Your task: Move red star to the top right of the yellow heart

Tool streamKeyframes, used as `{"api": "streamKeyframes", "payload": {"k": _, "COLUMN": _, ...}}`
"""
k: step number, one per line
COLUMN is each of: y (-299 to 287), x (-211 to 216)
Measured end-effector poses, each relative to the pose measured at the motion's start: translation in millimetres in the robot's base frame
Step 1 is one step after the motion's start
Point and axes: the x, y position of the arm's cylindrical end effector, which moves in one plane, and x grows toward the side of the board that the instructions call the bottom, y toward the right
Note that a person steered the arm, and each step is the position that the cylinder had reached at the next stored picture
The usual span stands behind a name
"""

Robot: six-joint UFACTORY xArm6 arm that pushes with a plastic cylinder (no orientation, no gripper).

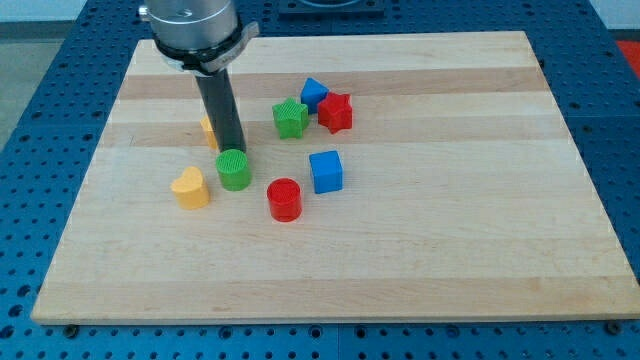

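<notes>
Red star (pixel 336 112): far right of yellow heart (pixel 190 188), touching blue block (pixel 314 93).
Tip (pixel 234 151): just behind green cylinder (pixel 234 170).
Jaws: none, plain rod, nothing grasped.

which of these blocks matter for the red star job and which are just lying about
In the job: red star; yellow heart; my tip, just behind the green cylinder.

Lying about: green cylinder; green star; red cylinder; blue cube; small blue block; orange block behind the rod.
</notes>
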Motion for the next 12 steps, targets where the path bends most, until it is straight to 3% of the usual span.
{"api": "streamKeyframes", "payload": {"k": 3, "y": 184.4, "x": 2.2}}
{"api": "streamKeyframes", "payload": {"k": 4, "y": 245.5, "x": -30.4}}
{"api": "streamKeyframes", "payload": {"k": 5, "y": 260.5, "x": -80.3}}
{"api": "streamKeyframes", "payload": {"k": 6, "y": 236.4, "x": -87.6}}
{"api": "streamKeyframes", "payload": {"k": 7, "y": 170.8, "x": -80.2}}
{"api": "streamKeyframes", "payload": {"k": 9, "y": 7.8, "x": -21.9}}
{"api": "streamKeyframes", "payload": {"k": 10, "y": -41.0, "x": -9.1}}
{"api": "streamKeyframes", "payload": {"k": 11, "y": -32.4, "x": -7.5}}
{"api": "streamKeyframes", "payload": {"k": 12, "y": 25.2, "x": -15.9}}
